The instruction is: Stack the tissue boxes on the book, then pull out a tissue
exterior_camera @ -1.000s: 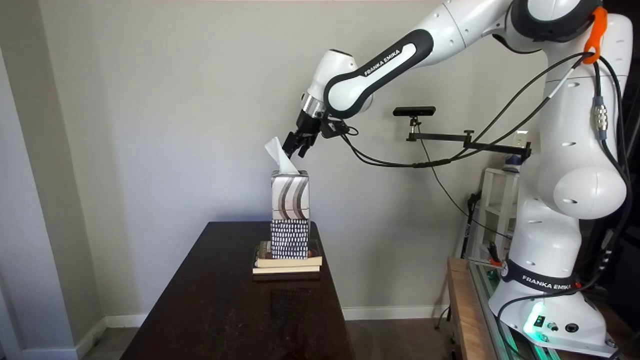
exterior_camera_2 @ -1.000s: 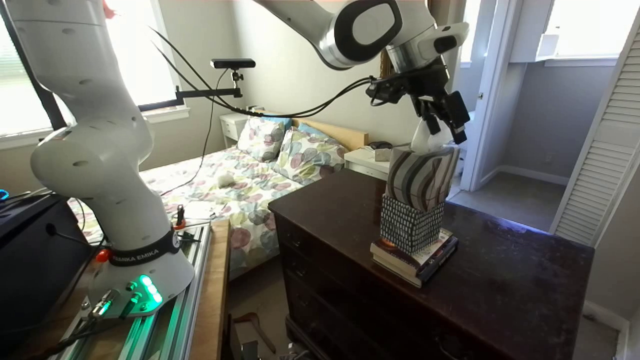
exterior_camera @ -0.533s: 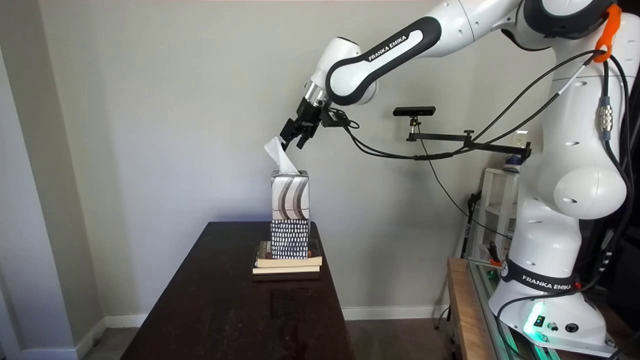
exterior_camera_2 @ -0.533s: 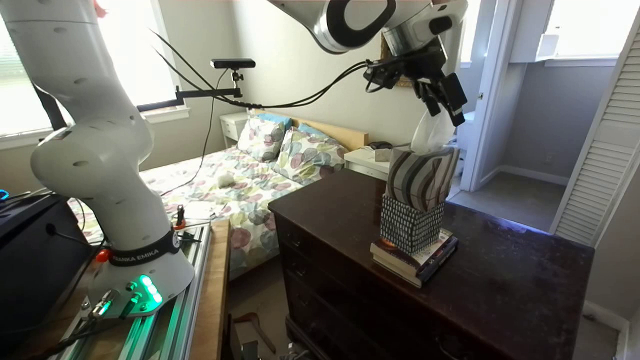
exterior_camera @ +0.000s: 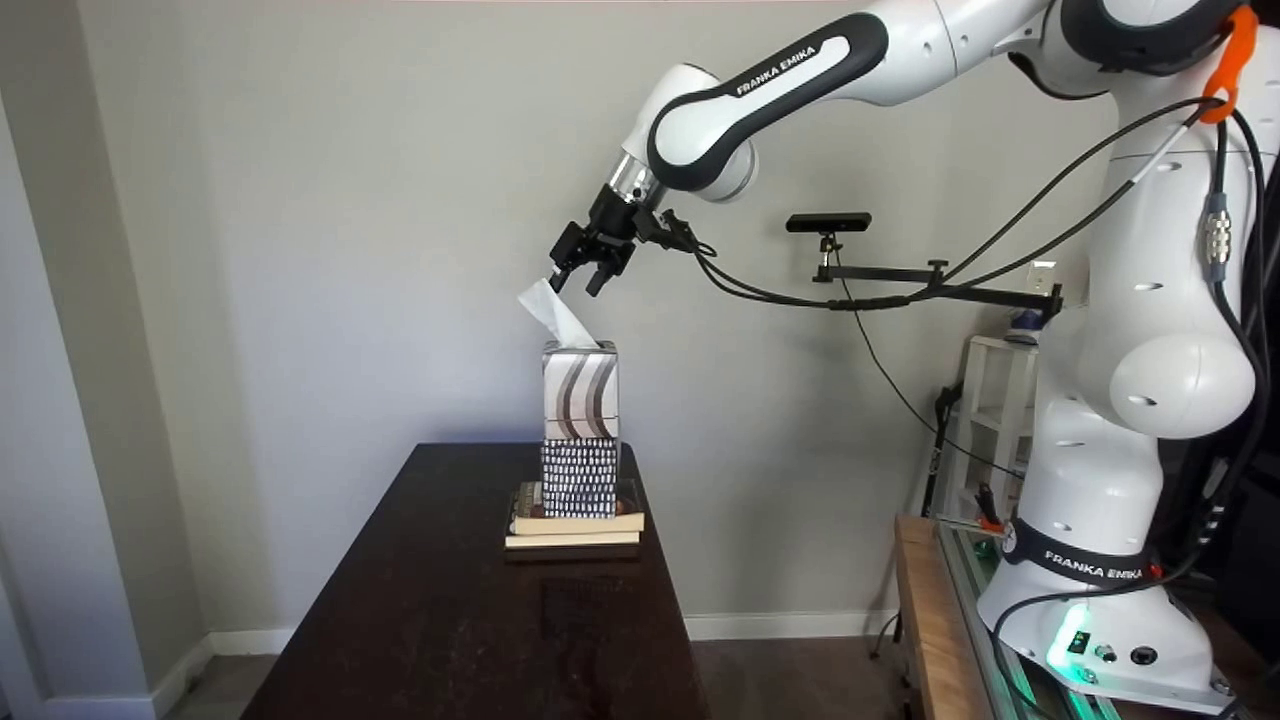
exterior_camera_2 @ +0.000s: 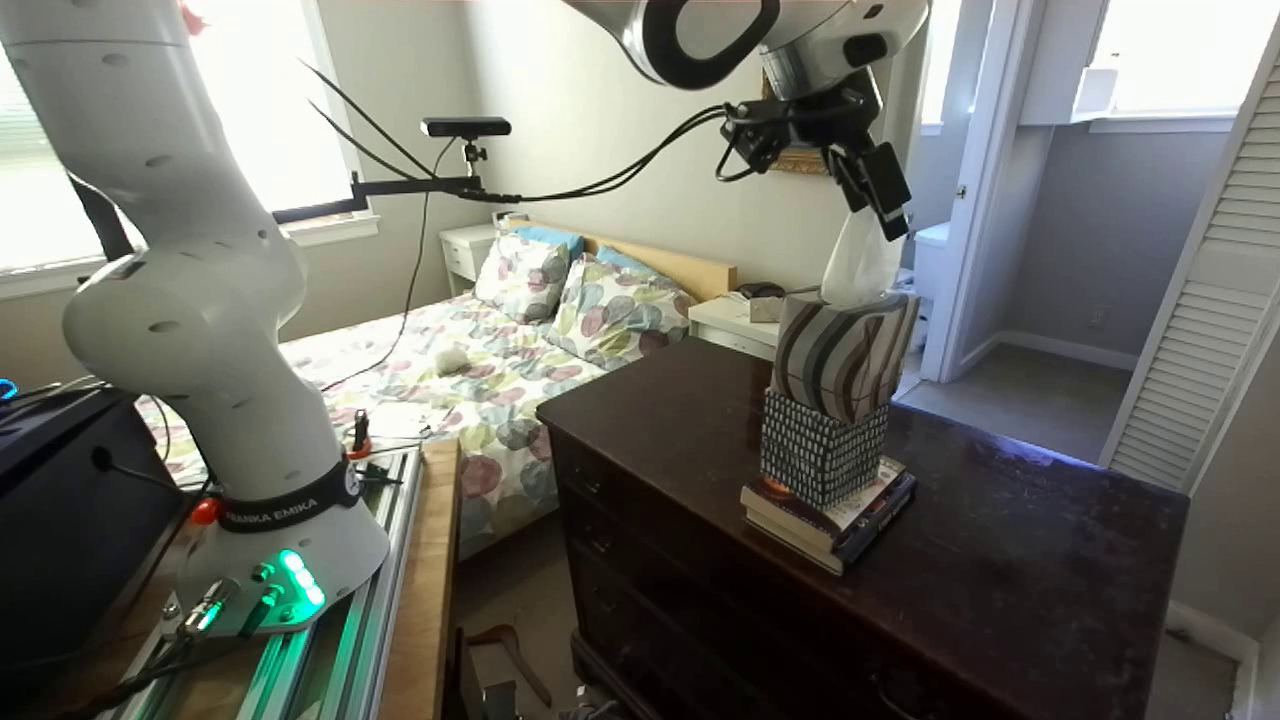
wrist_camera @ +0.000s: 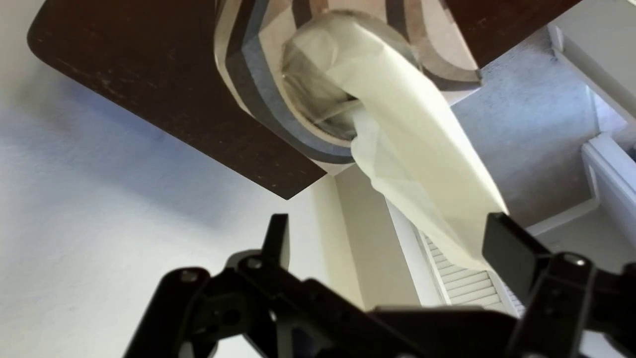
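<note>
The gripper (exterior_camera: 574, 288) is sitting higher and further left than a second ago, its jaws standing spread, apparently for pinching the tissue (exterior_camera: 557, 314) leaning from the striped box (exterior_camera: 581, 395) near mid-frame.

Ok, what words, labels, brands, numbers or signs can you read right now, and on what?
"FRANKA EMIKA": on the forearm.
"FRANKA EMIKA": on the base band.
Base panel: too small to read.
Books: marks on cover and spine, too small to read.
Striped box and patterned box: no words I can make out, just patterns.
</note>
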`<state>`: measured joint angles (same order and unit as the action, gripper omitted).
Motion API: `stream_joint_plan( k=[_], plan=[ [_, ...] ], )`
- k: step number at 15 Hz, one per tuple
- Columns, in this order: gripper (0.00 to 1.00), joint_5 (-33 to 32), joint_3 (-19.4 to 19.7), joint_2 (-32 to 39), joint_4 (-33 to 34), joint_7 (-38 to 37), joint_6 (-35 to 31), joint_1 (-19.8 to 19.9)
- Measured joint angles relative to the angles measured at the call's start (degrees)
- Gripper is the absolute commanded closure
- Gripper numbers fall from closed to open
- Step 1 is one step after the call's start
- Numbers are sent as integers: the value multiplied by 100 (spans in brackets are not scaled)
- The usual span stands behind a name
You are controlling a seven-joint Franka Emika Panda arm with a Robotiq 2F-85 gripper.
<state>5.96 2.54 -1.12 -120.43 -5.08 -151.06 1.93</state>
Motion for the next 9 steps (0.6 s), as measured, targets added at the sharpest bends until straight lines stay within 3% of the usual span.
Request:
stream_joint_plan(
  k=[9],
  plan=[
    [0,158,-53,107,10,-368,42,-10]
  ],
)
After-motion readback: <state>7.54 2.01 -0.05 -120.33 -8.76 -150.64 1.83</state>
